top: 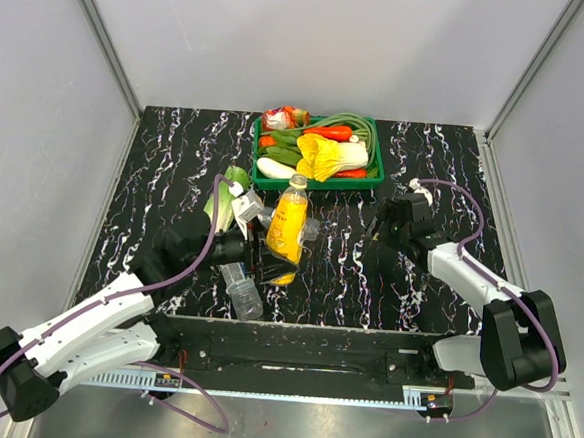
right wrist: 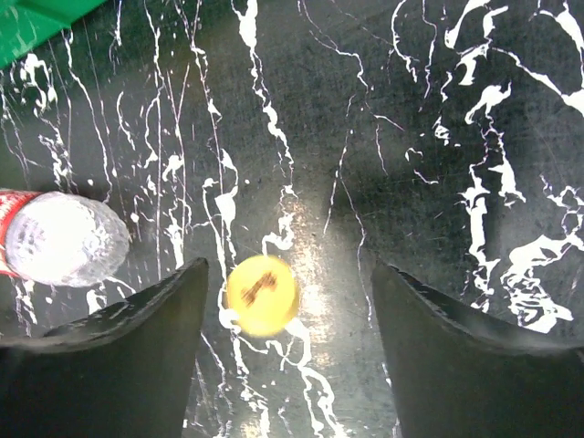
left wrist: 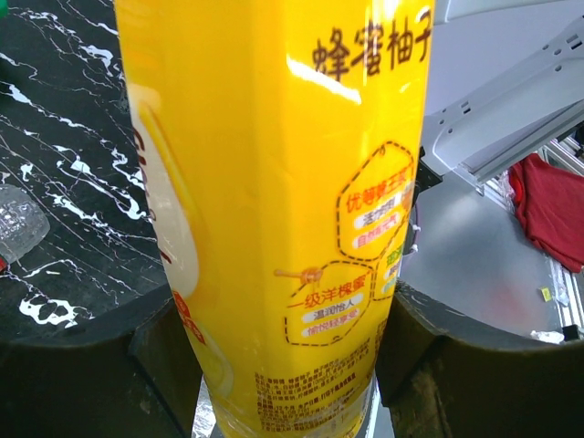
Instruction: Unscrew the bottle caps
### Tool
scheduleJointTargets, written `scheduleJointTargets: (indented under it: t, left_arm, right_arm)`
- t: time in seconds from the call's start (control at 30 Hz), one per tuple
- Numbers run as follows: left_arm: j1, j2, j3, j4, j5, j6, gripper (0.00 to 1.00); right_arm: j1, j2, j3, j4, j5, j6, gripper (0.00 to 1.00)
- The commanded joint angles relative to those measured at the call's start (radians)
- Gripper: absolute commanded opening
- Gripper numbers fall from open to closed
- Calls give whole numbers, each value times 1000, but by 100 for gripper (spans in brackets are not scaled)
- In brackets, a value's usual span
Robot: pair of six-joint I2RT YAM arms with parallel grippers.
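Dark brown characters "蜂蜜柚子" on the yellow bottle (left wrist: 274, 228); smaller hexagon-framed print below too blurred

room between yellow bottle (top: 287, 229) and right claw (top: 373, 239); basket (top: 355, 182) behind.

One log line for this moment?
left hand: grips yellow bottle | right hand: open above loose yellow cap

The left arm (top: 84, 325) and right arm (top: 473, 277) share white links, black joints, purple cables (top: 209, 235).
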Motion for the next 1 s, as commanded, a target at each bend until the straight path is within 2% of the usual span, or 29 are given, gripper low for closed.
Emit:
scheduleJointTargets:
  t: [0.0,0.07,0.17,0.47,0.6,0.8,0.97]
  left_arm:
    - [4,6,25,66,32,1,0]
    - [4,11,32,55,39,7,0]
    - [4,12,35,35,23,14,0]
    - [4,9,37,3,-23,27,0]
    - [6,23,37,-7,-40,31,0]
    - [6,58,40,-8,-47,28,0]
    - [4,91,57,1,-4,27,0]
  right_arm:
    - [-5,-2,17,29,36,5,84]
    - [-5,-17,12,30,31,5,93]
    - [-5,-49,10,33,11,0,100]
    - [-5,-163,32,23,-61,-29,100]
    - [-6,-209,64,-8,-139,-70,100]
    - [-5,-302,99,1,-363,-104,100]
    - [-5,-348,115,93,-617,-86,100]
